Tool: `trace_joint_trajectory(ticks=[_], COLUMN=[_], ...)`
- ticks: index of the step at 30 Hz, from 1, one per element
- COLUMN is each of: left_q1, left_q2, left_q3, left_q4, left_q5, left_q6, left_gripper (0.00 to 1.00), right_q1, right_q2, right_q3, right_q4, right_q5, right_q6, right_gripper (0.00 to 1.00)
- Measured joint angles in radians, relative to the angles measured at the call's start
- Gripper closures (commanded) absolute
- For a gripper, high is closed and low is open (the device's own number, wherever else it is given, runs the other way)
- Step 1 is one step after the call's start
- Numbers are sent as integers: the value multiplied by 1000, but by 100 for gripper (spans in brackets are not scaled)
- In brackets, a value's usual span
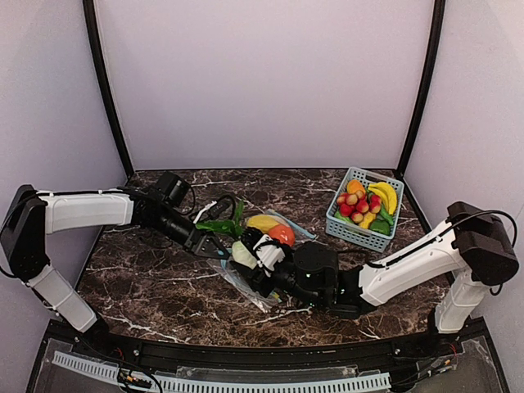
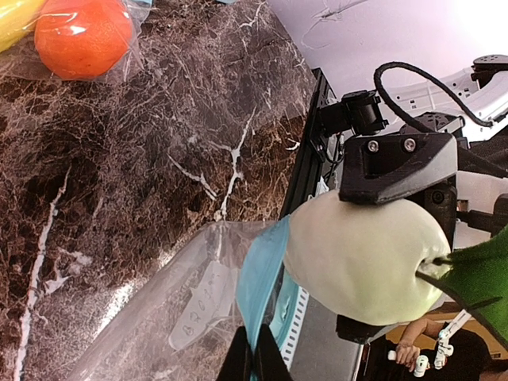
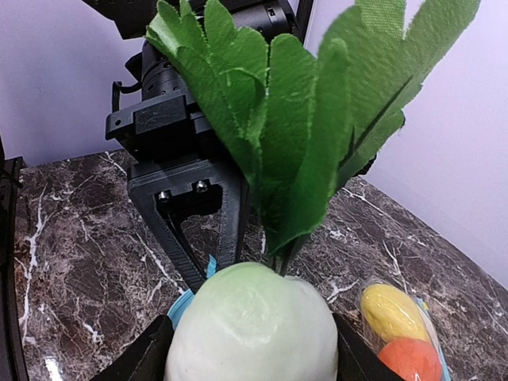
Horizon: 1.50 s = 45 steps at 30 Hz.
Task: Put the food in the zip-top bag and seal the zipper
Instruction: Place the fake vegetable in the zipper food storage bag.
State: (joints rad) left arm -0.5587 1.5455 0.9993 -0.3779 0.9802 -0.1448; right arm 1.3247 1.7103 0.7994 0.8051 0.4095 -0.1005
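Item 1. Worktop: dark brown marble with white veins, carrying all the items below.

Item 2. Zip-top bag: clear plastic with a blue zipper strip. It lies about mid-worktop, nearer the near edge, with its mouth turned toward the left edge.

Item 3. Left gripper: jaws fully closed, pinching the bag's blue strip at the mouth. In the right wrist view its 2 black fingers converge on that strip.

Item 4. Right gripper: jaws about half spread and clamped on either side of the toy white radish. It reaches in from the right edge.

Item 5. Toy white radish, task food: pale, glossy and rounded. It is held clear of the worktop, just beside the blue strip at the bag's mouth. Whether it has passed the rim cannot be told. Its green fabric leaves point toward the far edge and fill the upper part of the right wrist view.

Item 6. Yellow toy fruit, task food: oblong, inside the bag at its far end.

Item 7. Orange-red toy fruit, task food: a ball, inside the bag, touching the yellow one on its right.

Item 8. Basket: pale blue slatted plastic, at the far right corner of the worktop. It holds mixed toy produce, including bananas.
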Motion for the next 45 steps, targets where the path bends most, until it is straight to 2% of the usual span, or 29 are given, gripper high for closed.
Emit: trace_joint_trajectory(ticks=[6, 15, 19, 27, 32, 35, 39, 45], left_q1=[0, 0, 0, 3, 3, 3, 3, 3], left_q2=[24, 34, 34, 35, 35, 35, 37, 39], left_q3=[0, 0, 0, 0, 0, 0, 0, 0], left_q4=[3, 5, 6, 5, 5, 5, 5, 5], left_q5=[1, 11, 11, 3, -3, -6, -13, -24], left_q6=[-2, -8, -9, -8, -8, -8, -8, -7], left_gripper=[99, 99, 99, 99, 99, 99, 99, 99], right_q1=[2, 0, -5, -7, -7, -7, -8, -13], right_q2=[7, 112, 145, 144, 75, 16, -47, -51], right_q3=[2, 71, 88, 82, 59, 58, 63, 190], right_q4=[10, 58, 84, 68, -29, -91, -182, -442], right_q5=[11, 11, 10, 15, 11, 5, -18, -33], right_q6=[-22, -64, -77, -52, 1, 35, 84, 183], right_gripper=[68, 68, 64, 31, 16, 11, 15, 39])
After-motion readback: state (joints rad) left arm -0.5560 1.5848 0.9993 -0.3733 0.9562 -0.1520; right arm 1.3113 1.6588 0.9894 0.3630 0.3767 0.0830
